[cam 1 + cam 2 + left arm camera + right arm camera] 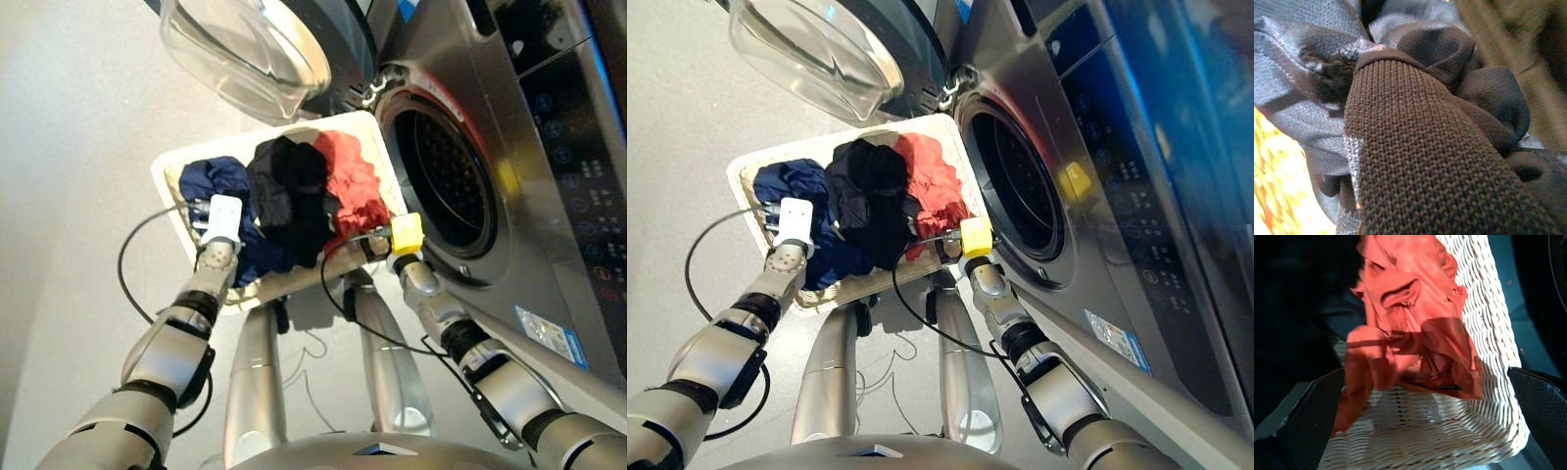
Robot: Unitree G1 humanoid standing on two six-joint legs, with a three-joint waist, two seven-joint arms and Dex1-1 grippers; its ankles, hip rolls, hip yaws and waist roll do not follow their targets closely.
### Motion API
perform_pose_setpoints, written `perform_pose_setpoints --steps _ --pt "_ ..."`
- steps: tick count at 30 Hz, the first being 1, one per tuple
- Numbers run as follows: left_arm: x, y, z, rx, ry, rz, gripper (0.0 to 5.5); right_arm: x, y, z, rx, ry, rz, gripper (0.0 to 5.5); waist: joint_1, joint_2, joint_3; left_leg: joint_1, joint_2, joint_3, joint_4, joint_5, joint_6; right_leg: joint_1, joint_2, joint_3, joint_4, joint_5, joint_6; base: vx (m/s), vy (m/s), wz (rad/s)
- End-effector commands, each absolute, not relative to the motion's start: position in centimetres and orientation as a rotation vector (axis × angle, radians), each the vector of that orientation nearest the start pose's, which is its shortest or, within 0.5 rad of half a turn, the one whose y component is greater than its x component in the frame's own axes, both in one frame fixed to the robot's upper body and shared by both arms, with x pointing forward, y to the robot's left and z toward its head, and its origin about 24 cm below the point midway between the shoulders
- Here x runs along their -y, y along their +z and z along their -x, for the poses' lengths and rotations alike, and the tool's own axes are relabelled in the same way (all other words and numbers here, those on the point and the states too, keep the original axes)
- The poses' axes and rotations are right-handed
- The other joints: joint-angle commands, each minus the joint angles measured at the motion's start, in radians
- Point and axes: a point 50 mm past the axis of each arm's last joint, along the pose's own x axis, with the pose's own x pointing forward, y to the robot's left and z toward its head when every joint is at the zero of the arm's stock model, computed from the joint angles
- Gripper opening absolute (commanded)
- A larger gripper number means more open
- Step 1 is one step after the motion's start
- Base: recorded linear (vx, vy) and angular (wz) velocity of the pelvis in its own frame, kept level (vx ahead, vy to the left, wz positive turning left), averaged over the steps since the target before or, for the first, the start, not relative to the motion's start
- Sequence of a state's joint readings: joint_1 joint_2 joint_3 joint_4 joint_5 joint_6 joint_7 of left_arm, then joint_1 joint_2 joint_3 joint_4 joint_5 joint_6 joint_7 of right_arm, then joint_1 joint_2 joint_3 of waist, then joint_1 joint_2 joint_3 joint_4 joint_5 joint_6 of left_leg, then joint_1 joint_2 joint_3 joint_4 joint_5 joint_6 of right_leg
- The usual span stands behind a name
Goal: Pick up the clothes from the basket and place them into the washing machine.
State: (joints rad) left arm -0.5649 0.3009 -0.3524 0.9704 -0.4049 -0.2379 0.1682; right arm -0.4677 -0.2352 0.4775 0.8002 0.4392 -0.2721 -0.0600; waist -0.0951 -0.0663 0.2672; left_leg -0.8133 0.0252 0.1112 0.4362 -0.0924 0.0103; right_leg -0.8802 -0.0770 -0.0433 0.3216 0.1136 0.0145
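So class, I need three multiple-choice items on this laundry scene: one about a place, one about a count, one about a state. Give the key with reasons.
1. Which garment in the basket lies nearest the washing machine?
A. navy blue garment
B. black garment
C. coral red garment

2. How many garments are in the basket?
A. one
B. three
C. five

3. The washing machine's door is:
A. open
B. shut
C. missing

Key: 1 C, the coral red garment lies at the drum side, beyond the black garment and navy blue garment. 2 B, three colours show. 3 A, the glass door is swung clear of the drum hole.
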Motion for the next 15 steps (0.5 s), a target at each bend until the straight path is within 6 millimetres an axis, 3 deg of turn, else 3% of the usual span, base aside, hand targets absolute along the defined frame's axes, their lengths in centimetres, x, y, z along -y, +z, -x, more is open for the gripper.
perform_pose_setpoints --steps 1,4,5,11,13,15 --pt "-15.5 3.5 -33.1 -0.002 -0.058 0.073 0.0 12.9 1.5 -31.2 -0.058 0.286 0.128 5.5 0.017 0.078 -0.017 0.07 -0.032 -0.079 -0.093 0.032 -0.016 0.125 0.002 -0.042 -0.01 -0.079 0.072 0.037 -0.074 0.077" --pt "-14.3 4.6 -32.4 0.065 -0.124 0.177 0.0 12.4 2.1 -31.0 -0.009 0.352 0.269 5.5 0.026 0.088 -0.014 0.105 -0.04 -0.082 -0.106 0.036 -0.016 0.16 -0.001 -0.044 -0.023 -0.08 0.073 -0.021 -0.009 0.015" --pt "-13.2 5.3 -31.8 0.092 -0.196 0.236 0.0 12.3 2.3 -31.0 0.016 0.391 0.374 5.5 0.029 0.093 -0.014 0.118 -0.049 -0.076 -0.122 0.069 -0.01 0.177 -0.009 -0.048 -0.042 -0.056 0.066 -0.069 -0.025 0.041" --pt "-10.3 8.1 -30.7 0.187 -0.383 0.363 0.0 11.3 3.9 -31.4 0.151 0.496 0.678 5.5 0.046 0.122 -0.024 0.174 -0.06 -0.075 -0.15 0.072 -0.005 0.226 -0.011 -0.044 -0.058 -0.062 0.066 -0.011 -0.006 0.017" --pt "-10.0 8.9 -30.4 0.207 -0.416 0.404 0.0 10.0 6.2 -31.4 0.28 0.555 0.762 5.5 0.049 0.129 -0.03 0.182 -0.059 -0.071 -0.151 0.069 -0.003 0.234 -0.009 -0.04 -0.056 -0.066 0.066 0.0 0.0 0.0" --pt "-9.6 9.4 -30.2 0.222 -0.433 0.424 0.0 9.8 6.6 -31.4 0.323 0.561 0.815 5.5 0.052 0.132 -0.034 0.19 -0.061 -0.071 -0.153 0.068 -0.002 0.24 -0.008 -0.037 -0.058 -0.067 0.065 0.0 0.0 0.0"
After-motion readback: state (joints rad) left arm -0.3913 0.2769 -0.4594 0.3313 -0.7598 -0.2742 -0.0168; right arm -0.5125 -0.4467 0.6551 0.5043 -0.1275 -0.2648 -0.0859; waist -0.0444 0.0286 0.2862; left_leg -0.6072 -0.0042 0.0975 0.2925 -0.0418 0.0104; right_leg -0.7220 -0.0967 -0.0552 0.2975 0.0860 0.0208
